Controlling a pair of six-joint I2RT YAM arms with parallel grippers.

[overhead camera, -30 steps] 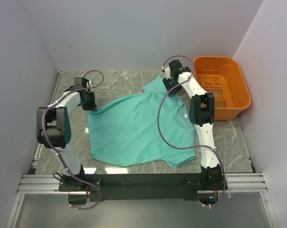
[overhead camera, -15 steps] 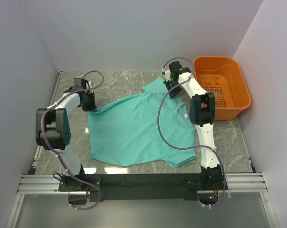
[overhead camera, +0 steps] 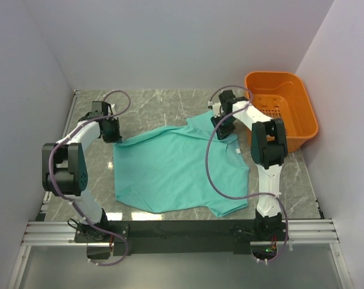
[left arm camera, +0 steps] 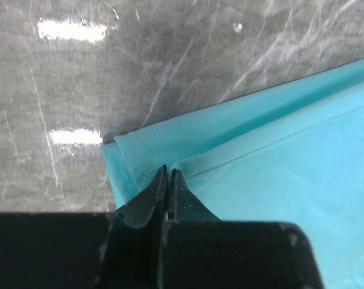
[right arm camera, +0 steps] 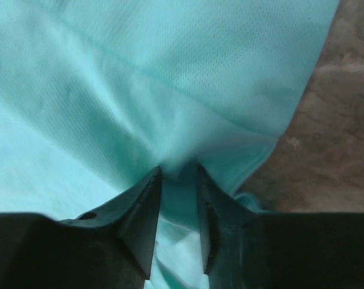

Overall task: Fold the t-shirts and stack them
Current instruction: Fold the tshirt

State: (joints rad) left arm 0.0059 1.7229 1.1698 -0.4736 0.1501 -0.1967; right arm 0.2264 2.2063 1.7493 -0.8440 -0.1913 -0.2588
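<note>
The teal t-shirt (overhead camera: 170, 165) lies spread on the marble table in the top view, with its white neck label (overhead camera: 235, 148) near the right side. My left gripper (overhead camera: 112, 137) is shut on the shirt's far left corner; in the left wrist view (left arm camera: 169, 171) the jaws pinch the hem (left arm camera: 188, 147). My right gripper (overhead camera: 220, 131) is slightly open at a bunch of the shirt's far right part; in the right wrist view (right arm camera: 178, 171) cloth (right arm camera: 170, 78) fills the gap between the fingers.
An orange plastic basket (overhead camera: 293, 96) stands at the far right of the table, close beside the right arm. Grey walls enclose the table on the left, back and right. A metal rail runs along the near edge (overhead camera: 170, 229).
My right gripper has moved toward the near side and a little right, dragging the shirt's far right sleeve inward over the body. The left gripper has shifted slightly, still holding its corner.
</note>
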